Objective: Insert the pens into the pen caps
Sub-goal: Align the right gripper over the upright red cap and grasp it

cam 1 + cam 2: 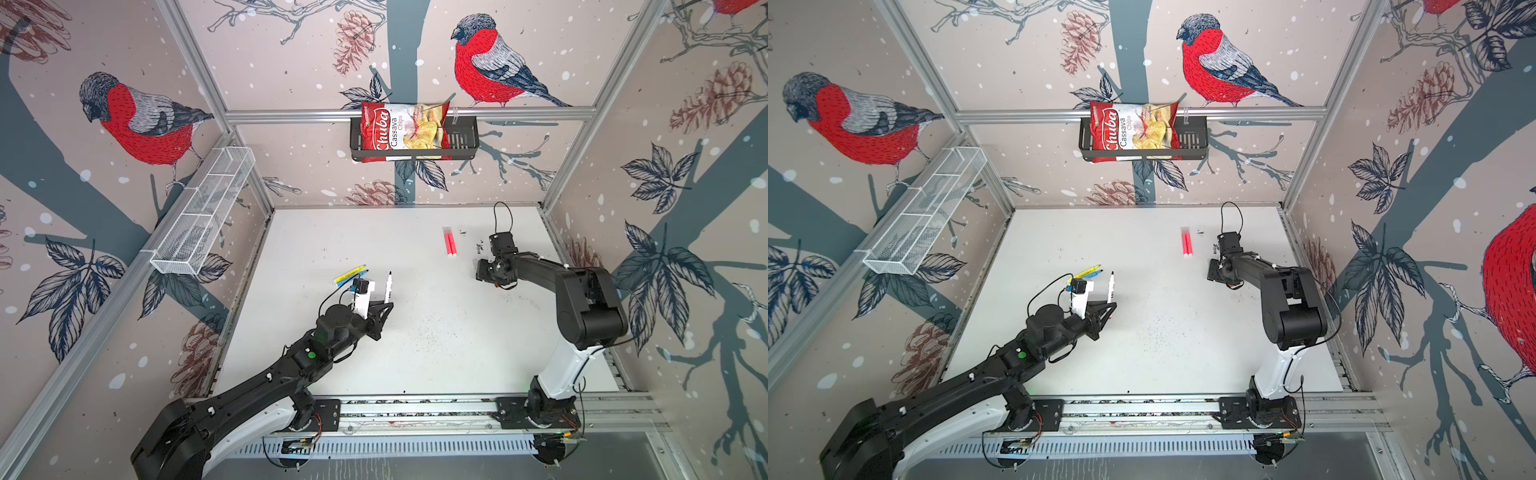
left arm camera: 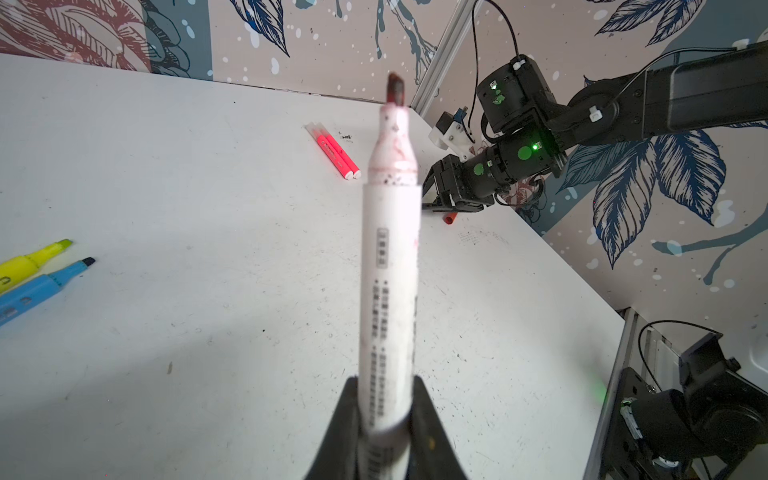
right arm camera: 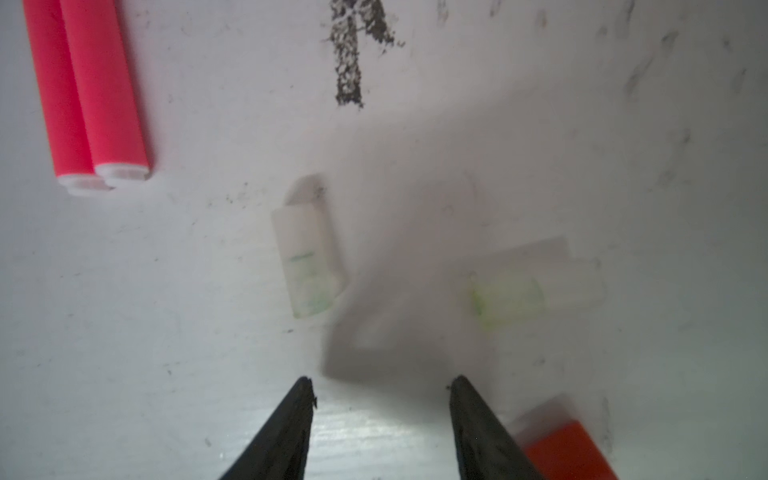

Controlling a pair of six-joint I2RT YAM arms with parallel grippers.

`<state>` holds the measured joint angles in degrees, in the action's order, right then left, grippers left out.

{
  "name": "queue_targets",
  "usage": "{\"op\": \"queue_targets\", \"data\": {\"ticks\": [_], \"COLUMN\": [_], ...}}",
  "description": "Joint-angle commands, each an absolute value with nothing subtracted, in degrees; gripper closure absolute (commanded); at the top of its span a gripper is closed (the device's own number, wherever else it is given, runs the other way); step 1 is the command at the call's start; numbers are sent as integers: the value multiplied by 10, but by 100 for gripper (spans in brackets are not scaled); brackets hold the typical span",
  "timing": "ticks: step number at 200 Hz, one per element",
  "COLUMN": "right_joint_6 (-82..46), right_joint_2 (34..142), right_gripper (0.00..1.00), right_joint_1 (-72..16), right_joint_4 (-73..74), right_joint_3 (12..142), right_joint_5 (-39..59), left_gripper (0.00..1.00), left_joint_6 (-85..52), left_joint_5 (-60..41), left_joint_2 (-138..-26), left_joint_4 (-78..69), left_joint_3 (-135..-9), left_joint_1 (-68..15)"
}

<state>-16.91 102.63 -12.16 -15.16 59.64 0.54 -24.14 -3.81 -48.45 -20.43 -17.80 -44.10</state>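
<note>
Left gripper (image 2: pixel 384 380): clamped on white pen (image 1: pixel 388 289), centre-left in a top view; right gripper (image 3: pixel 380 382): jaws apart, empty, near clear caps (image 3: pixel 309 262)

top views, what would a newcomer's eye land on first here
Likely the left gripper, shut on the white marker with its dark tip pointing up, left of centre. Next come the two neon pink pens, lying side by side toward the back right, and the red chips bag in the black basket hung high at the back.
</note>
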Motion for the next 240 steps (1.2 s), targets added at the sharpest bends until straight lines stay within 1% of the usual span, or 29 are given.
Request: {"op": "queue_targets", "data": {"ticks": [1,29,50,82,106,132,159,240], "right_joint_6": [-191,-234,-275,-347,-398,-432,-458,-475], "right_joint_2": [993,934,889,842,854,875,903,957], "right_gripper": [45,45,44,43,43,42,42,41], "right_joint_1": [-128,-127,-120,-76,-51,-44,-44,-53], "right_joint_4": [-147,-152,-164,-185,-217,-210,-219,-232], "right_joint_3": [579,550,530,501,497,488,506,566], "right_joint_5": [-19,-50,-79,-62,-48,-31,-19,-32], "left_gripper": [93,93,93,93,93,93,93,92], "left_joint_6": [-240,-238,-238,-238,-240,-241,-242,-243], "left_joint_5": [-35,-36,-36,-39,-40,-39,-36,-27], "left_joint_2": [-485,-483,-482,-486,-485,-483,-475,-459], "left_joint_4": [-217,-215,-216,-222,-227,-231,-229,-222], "left_joint_3": [-180,-182,-181,-177,-174,-170,-164,-159], "left_joint_1": [-441,-442,-441,-440,-441,-441,-441,-441]}}
